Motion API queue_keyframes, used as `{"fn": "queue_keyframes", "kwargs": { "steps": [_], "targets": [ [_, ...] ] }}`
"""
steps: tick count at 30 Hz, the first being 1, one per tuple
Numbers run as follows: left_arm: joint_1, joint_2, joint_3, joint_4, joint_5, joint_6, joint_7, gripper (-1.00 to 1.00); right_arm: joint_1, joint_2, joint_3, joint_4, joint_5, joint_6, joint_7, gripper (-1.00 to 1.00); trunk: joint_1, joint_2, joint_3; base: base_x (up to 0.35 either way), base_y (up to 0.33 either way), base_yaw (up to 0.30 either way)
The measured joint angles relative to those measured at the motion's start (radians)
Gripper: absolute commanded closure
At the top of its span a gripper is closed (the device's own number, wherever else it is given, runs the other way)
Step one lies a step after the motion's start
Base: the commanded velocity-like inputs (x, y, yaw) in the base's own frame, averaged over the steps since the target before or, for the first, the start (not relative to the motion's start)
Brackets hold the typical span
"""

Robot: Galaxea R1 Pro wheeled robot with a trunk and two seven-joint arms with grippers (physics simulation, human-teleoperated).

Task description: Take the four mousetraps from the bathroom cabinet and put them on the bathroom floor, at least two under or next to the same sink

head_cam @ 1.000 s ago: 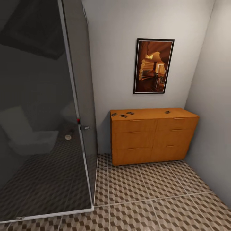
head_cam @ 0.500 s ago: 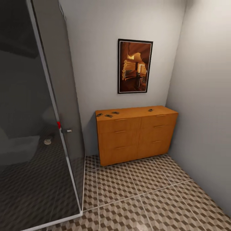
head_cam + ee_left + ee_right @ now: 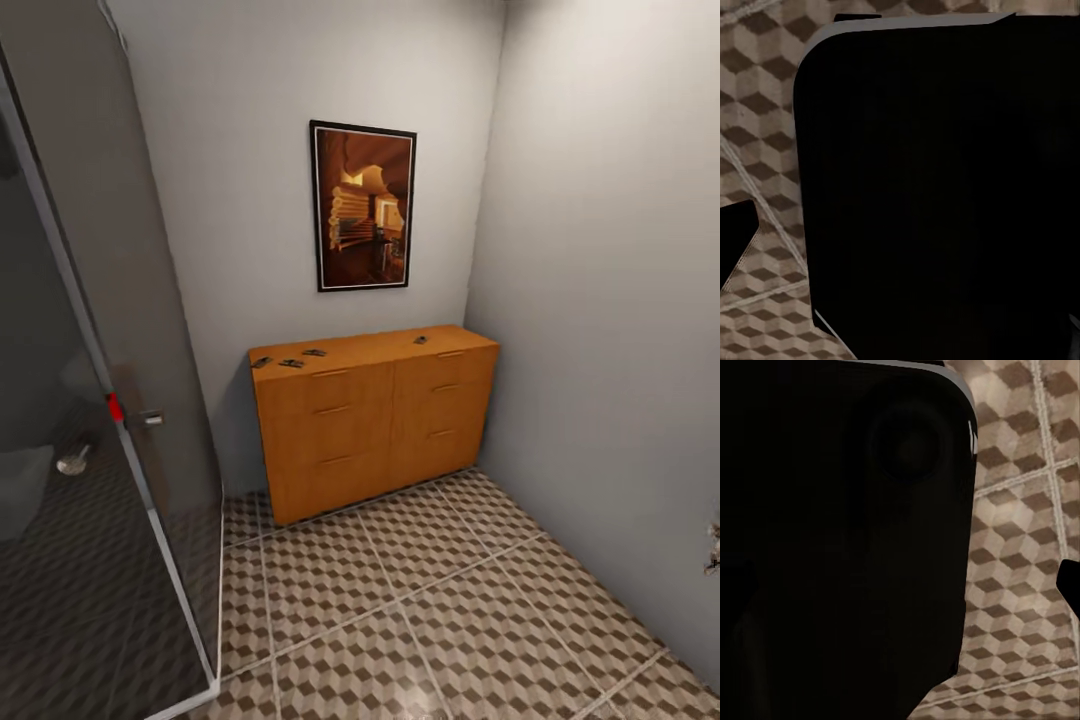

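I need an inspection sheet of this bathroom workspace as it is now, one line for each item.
Surface: floor of square tiles with brown, beige and white cube pattern, nothing lying on it.
Job's things: four tiny dark flat mousetraps on the top of the orange-brown wooden cabinet with drawers: three at its left end, one toward the right.
Clutter: nothing seen.
Grippers: wrist views mostly blocked by dark shapes; state cannot be told.
Cables: nothing seen.
Surroundings: framed brown picture above the cabinet, dark glass shower enclosure to its left, grey walls.

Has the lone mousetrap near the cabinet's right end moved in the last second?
No. The mousetrap sits at the same spot on the cabinet top, under the picture's right edge; the camera turned.
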Motion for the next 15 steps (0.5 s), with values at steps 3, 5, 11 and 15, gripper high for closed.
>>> {"fn": "queue_keyframes", "kwargs": {
  "steps": [3,5,11,15],
  "targets": [
    [0.0,0.0,0.0,0.0,0.0,0.0,0.0,-1.0,0.0,0.0,0.0,0.0,0.0,0.0,0.0,-1.0,0.0,0.0,0.0,0.0,0.0,-0.297],
    [0.0,0.0,0.0,0.0,0.0,0.0,0.0,-1.0,0.0,0.0,0.0,0.0,0.001,0.0,0.0,-1.0,0.0,0.0,0.0,0.0,0.0,-0.297],
    [0.0,0.0,0.0,0.0,0.0,0.0,0.0,-1.0,0.0,0.0,0.0,0.0,0.001,0.0,0.0,-1.0,0.0,0.0,0.0,0.006,0.0,-0.226],
    [0.0,0.001,0.0,0.0,0.0,0.0,0.0,-1.0,0.0,0.0,0.0,0.0,0.0,0.0,-0.001,-1.0,0.0,0.0,0.0,0.099,0.0,-0.095]
  ]
}}
